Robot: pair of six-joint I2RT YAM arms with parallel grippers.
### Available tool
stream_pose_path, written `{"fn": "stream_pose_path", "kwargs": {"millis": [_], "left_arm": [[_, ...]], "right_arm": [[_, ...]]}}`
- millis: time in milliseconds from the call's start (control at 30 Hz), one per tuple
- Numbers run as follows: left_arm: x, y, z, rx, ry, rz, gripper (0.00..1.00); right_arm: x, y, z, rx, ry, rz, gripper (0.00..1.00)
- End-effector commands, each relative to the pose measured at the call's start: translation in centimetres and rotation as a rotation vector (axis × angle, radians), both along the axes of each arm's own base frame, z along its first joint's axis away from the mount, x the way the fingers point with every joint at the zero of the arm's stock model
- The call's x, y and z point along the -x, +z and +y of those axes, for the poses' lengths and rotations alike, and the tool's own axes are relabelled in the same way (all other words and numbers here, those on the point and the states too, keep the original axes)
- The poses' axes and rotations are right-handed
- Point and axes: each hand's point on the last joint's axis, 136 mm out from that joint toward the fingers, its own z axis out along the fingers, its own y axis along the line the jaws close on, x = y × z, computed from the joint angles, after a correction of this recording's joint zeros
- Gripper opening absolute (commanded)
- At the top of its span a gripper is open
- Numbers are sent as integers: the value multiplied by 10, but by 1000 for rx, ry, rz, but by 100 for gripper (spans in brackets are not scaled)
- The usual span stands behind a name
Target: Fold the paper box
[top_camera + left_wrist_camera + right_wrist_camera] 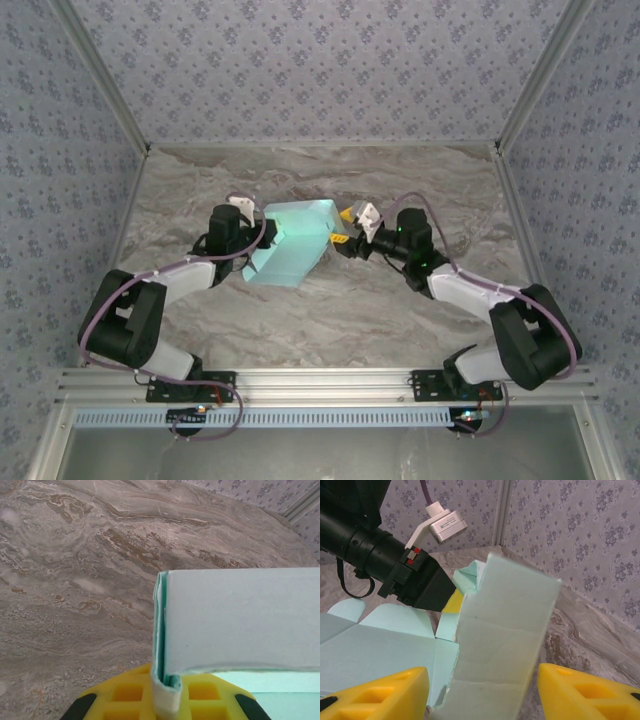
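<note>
Marble tabletop point(320, 320), arms point(190, 272) angled inward, left end effector point(260, 229) pinching paper box point(296, 245), right end effector point(343, 236) spread astride it

We see the paper box point(295, 245), thin pale aqua card, half folded near the middle of the surface point(400, 310). Its long axis runs from 1 o'clock down to 7 o'clock. One creased panel point(500, 640) stands upright, and flat flaps point(375, 645) with rounded tabs spread at its 9 o'clock.
</note>
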Motion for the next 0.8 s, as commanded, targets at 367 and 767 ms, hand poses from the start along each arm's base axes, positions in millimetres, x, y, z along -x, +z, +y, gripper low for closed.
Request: {"fn": "stream_pose_path", "kwargs": {"millis": [367,767], "left_arm": [[-8,20,-5,6,-9,-46,0],[-8,21,-13,21,-36,-43,0]], "right_arm": [[-3,27,-17,-71,61,240,66],[-12,8,23,-72,160,347,49]]}}
